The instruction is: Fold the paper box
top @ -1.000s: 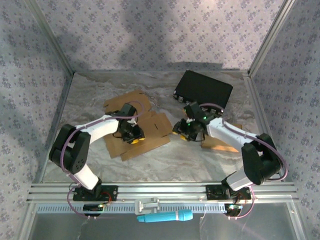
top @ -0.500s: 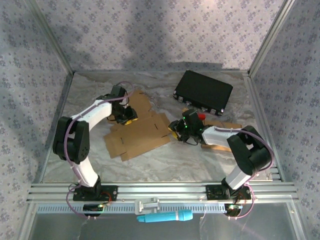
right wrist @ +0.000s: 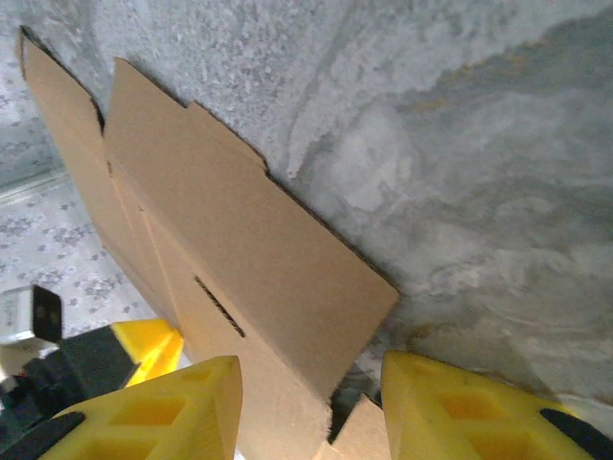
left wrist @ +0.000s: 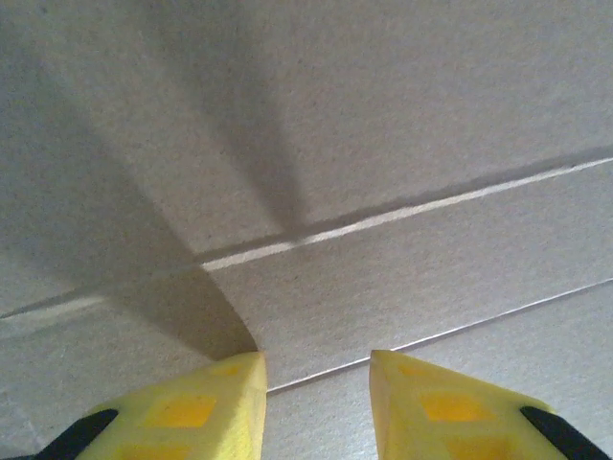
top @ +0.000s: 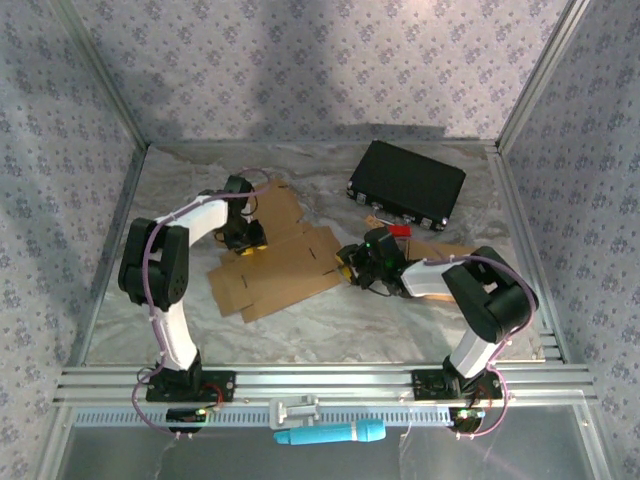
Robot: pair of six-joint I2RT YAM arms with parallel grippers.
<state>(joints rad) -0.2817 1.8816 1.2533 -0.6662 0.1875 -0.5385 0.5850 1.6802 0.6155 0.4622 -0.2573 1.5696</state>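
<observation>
The paper box (top: 285, 268) is a flat brown cardboard blank lying unfolded in the middle of the table. My left gripper (top: 245, 238) is low over its far left part. In the left wrist view its yellow fingers (left wrist: 206, 407) stand apart over creased cardboard (left wrist: 364, 163), with nothing between them. My right gripper (top: 351, 264) is at the blank's right edge. In the right wrist view the gripper (right wrist: 311, 372) is open, and a corner of a slotted flap (right wrist: 259, 278) lies in the gap.
A black case (top: 407, 184) lies at the back right. A second tan cardboard piece (top: 445, 285) sits under the right arm, with a small red item (top: 398, 229) behind it. A teal tool (top: 330, 434) rests on the front rail. Marbled table surface (top: 330, 320) lies in front of the blank.
The left gripper has moved from the blank's middle to its far left part. The right gripper has dropped lower at the blank's right edge. The blank itself stays flat.
</observation>
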